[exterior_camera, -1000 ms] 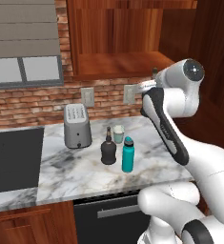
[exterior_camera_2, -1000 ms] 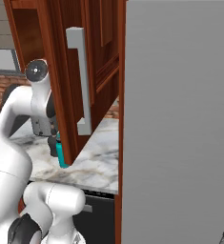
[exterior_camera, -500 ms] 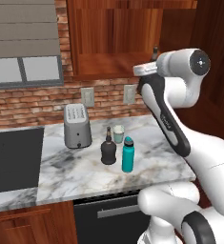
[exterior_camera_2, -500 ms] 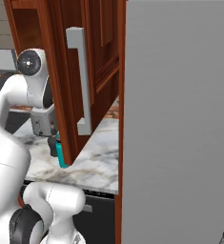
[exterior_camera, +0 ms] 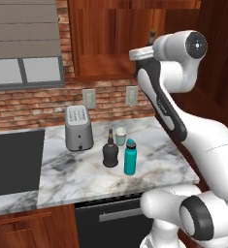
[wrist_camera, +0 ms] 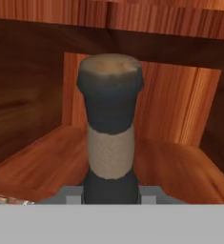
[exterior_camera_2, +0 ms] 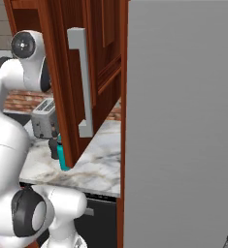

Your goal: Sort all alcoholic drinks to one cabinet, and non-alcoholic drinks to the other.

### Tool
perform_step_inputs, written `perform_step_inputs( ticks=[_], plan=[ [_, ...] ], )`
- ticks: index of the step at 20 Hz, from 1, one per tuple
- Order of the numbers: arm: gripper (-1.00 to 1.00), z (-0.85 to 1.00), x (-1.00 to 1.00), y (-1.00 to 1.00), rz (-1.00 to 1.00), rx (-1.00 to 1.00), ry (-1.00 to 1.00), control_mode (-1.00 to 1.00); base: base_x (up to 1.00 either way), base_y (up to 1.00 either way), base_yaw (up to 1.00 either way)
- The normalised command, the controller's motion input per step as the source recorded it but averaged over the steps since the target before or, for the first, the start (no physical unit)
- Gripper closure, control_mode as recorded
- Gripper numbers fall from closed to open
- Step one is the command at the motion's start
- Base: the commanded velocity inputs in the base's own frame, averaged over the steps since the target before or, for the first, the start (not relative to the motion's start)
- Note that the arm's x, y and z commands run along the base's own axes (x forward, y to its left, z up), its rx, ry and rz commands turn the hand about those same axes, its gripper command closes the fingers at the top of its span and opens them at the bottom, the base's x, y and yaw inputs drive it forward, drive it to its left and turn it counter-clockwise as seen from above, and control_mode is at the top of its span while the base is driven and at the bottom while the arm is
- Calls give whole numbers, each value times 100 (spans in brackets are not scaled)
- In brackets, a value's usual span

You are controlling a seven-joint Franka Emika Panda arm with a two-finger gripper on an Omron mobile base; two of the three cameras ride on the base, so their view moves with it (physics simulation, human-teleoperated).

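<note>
My gripper (wrist_camera: 111, 194) is shut on the neck of a black bottle (wrist_camera: 110, 124) with a pale band and a corked top. I hold it upright at the mouth of the open wide wooden wall cabinet (exterior_camera: 113, 46), whose plank back (wrist_camera: 170, 105) and floor lie just behind it. The bottle's tip (exterior_camera: 152, 35) pokes up behind my raised wrist. On the marble counter (exterior_camera: 81, 172) stand a second black bottle (exterior_camera: 110, 154), a slim teal bottle (exterior_camera: 130, 157) and a small pale green cup (exterior_camera: 121, 136). The right base view shows the teal bottle (exterior_camera_2: 62, 159) beside the black bottle (exterior_camera_2: 53, 147).
A silver toaster (exterior_camera: 79, 127) stands left of the drinks, with a dark sink (exterior_camera: 13, 160) further left. An open cabinet door with a grey handle (exterior_camera_2: 81, 82) hangs over the counter's right end. A tall grey panel (exterior_camera_2: 183, 121) closes off the right.
The arm has risen and swung left, carrying the black bottle a little further up from the cabinet's lower edge into the opening. The drinks on the counter have not moved.
</note>
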Motion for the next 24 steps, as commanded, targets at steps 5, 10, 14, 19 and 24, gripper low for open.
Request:
perform_step_inputs(
  ticks=[5,10,14,19,24],
  plan=[
    [100,-5,84,0,0,0,-1,-100,0,0,0],
    [100,-5,88,0,0,0,0,-100,0,0,0],
    [100,-15,74,0,0,0,0,-100,0,0,0],
    [100,-25,71,-3,0,0,0,-100,0,0,0],
    [100,-4,37,-11,0,0,-6,-100,0,0,0]
  ],
)
